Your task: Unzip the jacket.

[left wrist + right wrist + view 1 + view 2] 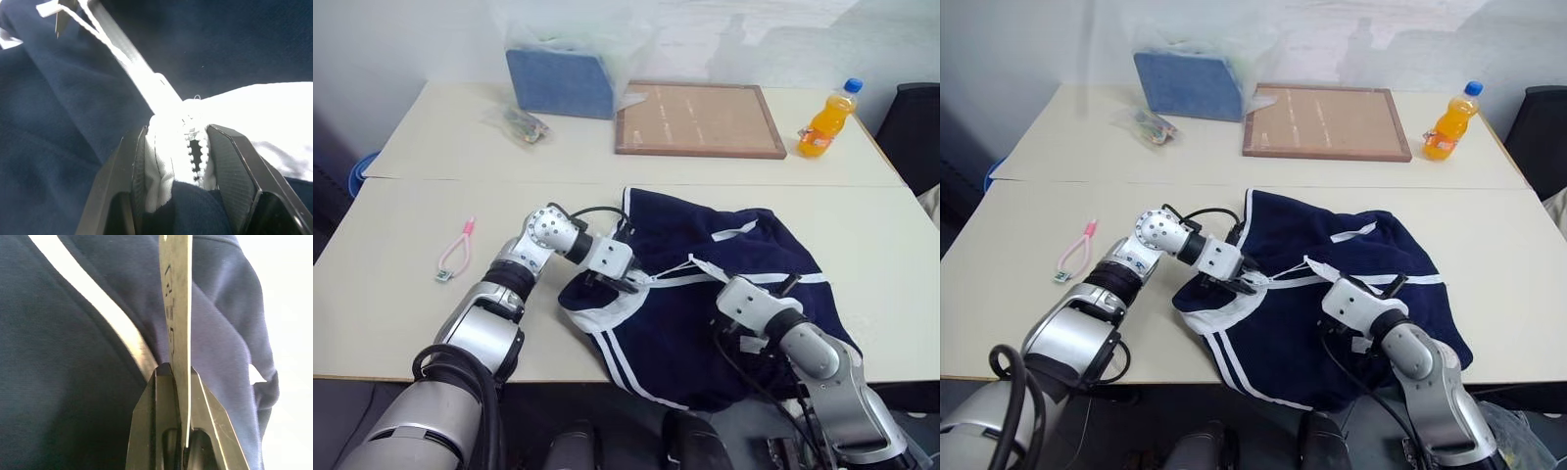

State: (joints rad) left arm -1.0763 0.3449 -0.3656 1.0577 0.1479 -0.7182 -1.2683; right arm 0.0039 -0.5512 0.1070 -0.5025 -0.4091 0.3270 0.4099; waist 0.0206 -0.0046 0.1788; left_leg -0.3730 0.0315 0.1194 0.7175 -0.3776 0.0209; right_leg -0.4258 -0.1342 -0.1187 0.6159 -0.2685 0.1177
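The jacket (705, 294) lies crumpled at the tabletop's (401, 284) near edge. The left claw (178, 161) pinches the white collar at the zipper's top; the right claw (177, 377) is clamped on a paper tag (176, 308)

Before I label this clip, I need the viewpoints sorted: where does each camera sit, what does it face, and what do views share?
Left eye, right eye: on the head, looking forward and down at the table and jacket; both arms show.
Left wrist: along the left claw, fingers clamped on the white collar trim at the zipper's top.
Right wrist: along the right claw, shut on a thin paper tag against navy fabric.
Shared: all four show the jacket; the eye views also show both claws.
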